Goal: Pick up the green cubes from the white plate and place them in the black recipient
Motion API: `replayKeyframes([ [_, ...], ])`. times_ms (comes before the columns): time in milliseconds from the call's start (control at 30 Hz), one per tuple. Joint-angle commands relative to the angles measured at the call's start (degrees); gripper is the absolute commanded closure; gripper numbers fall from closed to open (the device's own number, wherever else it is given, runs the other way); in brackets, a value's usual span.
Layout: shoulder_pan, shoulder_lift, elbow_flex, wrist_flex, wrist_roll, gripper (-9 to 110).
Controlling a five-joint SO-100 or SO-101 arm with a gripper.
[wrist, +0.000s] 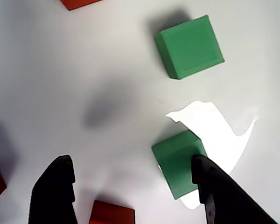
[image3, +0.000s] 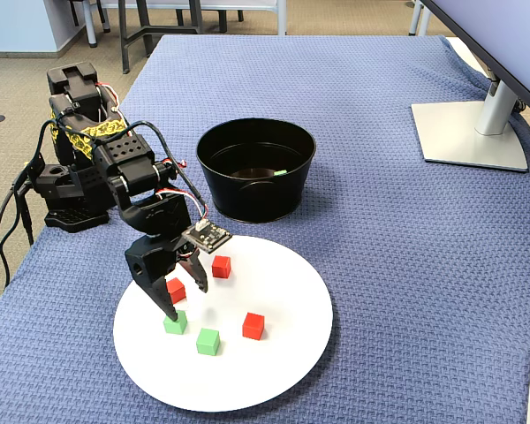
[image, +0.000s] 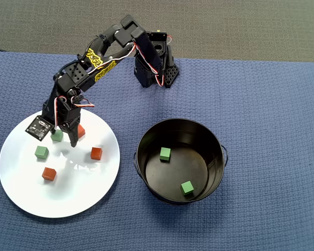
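— Over the white plate (image3: 274,371), at its left side in the fixed view, the gripper (image3: 185,300) hangs with its jaws spread apart, holding nothing.

— And the green cubes?

— One green cube (wrist: 179,168) sits just inside the right finger (wrist: 219,196) in the wrist view, seemingly touching it; the other finger stands well apart. A second green cube (wrist: 189,46) lies farther out on the plate.

— Which way do they face?

— Cubes, so no long axis; both sit flat, turned slightly askew in the wrist view.

— The rest?

— Two more green cubes (image: 165,153) lie in the black bucket (image: 146,141), right of the plate from overhead. Red cubes (image: 96,153) share the plate. Blue woven cloth (image3: 380,177) covers the table; a monitor foot (image3: 473,132) stands far right.
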Motion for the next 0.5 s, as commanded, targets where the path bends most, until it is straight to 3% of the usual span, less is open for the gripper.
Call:
replayKeyframes([
  [0,-1.49,3.78,0.09,-1.14,1.05,76],
  [467,-0.53,4.66,-5.54,2.2,2.11,75],
])
